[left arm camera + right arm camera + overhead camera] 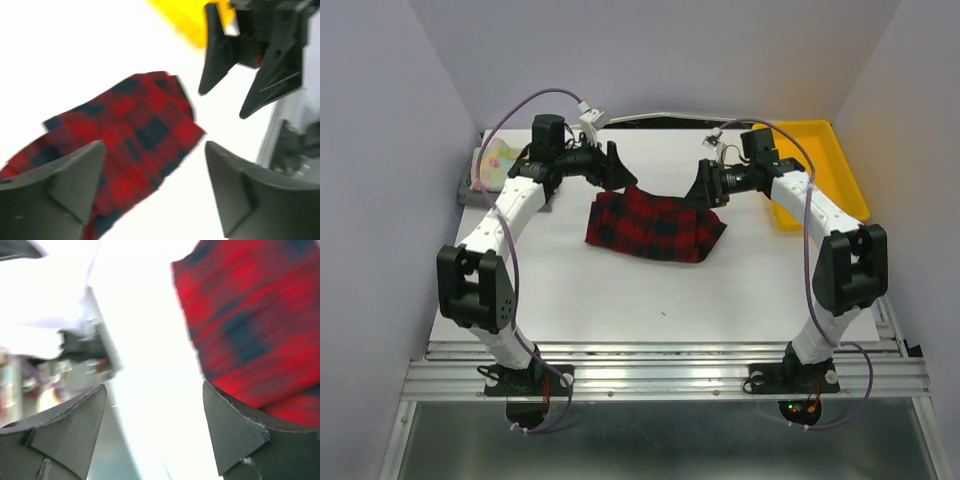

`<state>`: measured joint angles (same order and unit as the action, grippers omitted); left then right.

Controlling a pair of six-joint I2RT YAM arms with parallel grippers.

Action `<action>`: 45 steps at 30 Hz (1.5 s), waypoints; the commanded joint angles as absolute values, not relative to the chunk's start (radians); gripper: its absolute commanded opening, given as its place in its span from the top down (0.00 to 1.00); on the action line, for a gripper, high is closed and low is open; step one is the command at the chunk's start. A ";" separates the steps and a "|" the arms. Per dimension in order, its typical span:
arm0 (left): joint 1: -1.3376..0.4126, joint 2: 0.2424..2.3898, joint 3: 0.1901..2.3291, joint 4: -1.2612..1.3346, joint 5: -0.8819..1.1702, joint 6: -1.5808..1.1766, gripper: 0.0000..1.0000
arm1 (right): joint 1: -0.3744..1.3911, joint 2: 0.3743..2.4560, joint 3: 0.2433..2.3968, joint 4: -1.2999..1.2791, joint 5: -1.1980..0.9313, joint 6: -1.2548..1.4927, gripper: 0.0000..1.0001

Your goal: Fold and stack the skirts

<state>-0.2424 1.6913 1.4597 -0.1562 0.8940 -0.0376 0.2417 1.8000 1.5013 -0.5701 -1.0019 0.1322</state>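
While my left gripper (618, 178) and right gripper (705, 188) hang over the far corners of the plaid skirt (655, 228), jaws wide apart and empty, it lies rumpled at mid-tabletop (620, 290), toward the far edge. I judge folding is under way; next I must pinch an edge cleanly and fold it over.

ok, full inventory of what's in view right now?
plaid skirt: 1, red-dark, table centre, lying loose
floral skirt: 1, pastel, far-left corner, on grey cloth
grey cloth: 1, grey, under floral skirt, mostly hidden
tray: 1, yellow, far right
table: 1, white
rail: 1, silver, near edge
left arm: 1, white-black, jaws open, empty, over plaid skirt's far-left edge
right arm: 1, white-black, jaws open, empty, over its far-right edge
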 commanded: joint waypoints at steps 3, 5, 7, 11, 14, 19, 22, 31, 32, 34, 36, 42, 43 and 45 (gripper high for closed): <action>-0.255 1.696 1.249 -0.086 1.042 -0.188 0.32 | 0.298 1.798 1.302 -0.396 -1.213 0.354 0.19; -0.258 1.726 1.211 -0.051 1.054 -0.228 0.37 | 0.314 1.840 1.296 -0.387 -1.229 0.350 0.20; -0.259 1.758 1.189 -0.015 1.039 -0.242 0.43 | 0.328 1.888 1.287 -0.384 -1.229 0.351 0.22; -0.226 1.896 1.111 0.018 0.956 -0.301 0.49 | 0.292 2.032 1.237 -0.385 -1.171 0.307 0.29; -0.200 2.018 1.084 0.037 0.865 -0.260 0.49 | 0.239 2.111 1.204 -0.400 -1.057 0.188 0.30; -0.155 2.101 1.115 -0.026 0.793 -0.195 0.50 | 0.166 2.207 1.197 -0.460 -0.963 0.143 0.32; -0.149 2.091 1.141 -0.083 0.791 -0.140 0.50 | 0.166 2.186 1.215 -0.477 -0.982 0.130 0.32; -0.159 1.752 1.222 -0.225 0.957 0.008 0.36 | 0.166 2.030 1.524 -0.813 -1.023 -0.139 0.34; -0.161 1.726 1.247 -0.244 0.954 0.026 0.35 | 0.166 2.022 1.563 -0.839 -1.013 -0.141 0.34; -0.163 1.715 1.299 -0.223 0.954 0.006 0.35 | 0.166 2.022 1.664 -0.848 -0.983 -0.138 0.35; -0.169 1.730 1.374 -0.143 0.969 -0.059 0.35 | 0.166 2.035 1.747 -0.830 -0.982 -0.103 0.36; -0.216 1.932 1.564 -0.061 0.997 -0.114 0.43 | 0.175 2.140 1.845 -0.724 -1.006 -0.008 0.37; -0.222 1.959 1.583 -0.052 0.997 -0.117 0.44 | 0.175 2.163 1.858 -0.724 -1.008 -0.012 0.38; -0.230 2.037 1.629 -0.029 1.005 -0.135 0.46 | 0.175 2.227 1.890 -0.730 -1.002 -0.043 0.39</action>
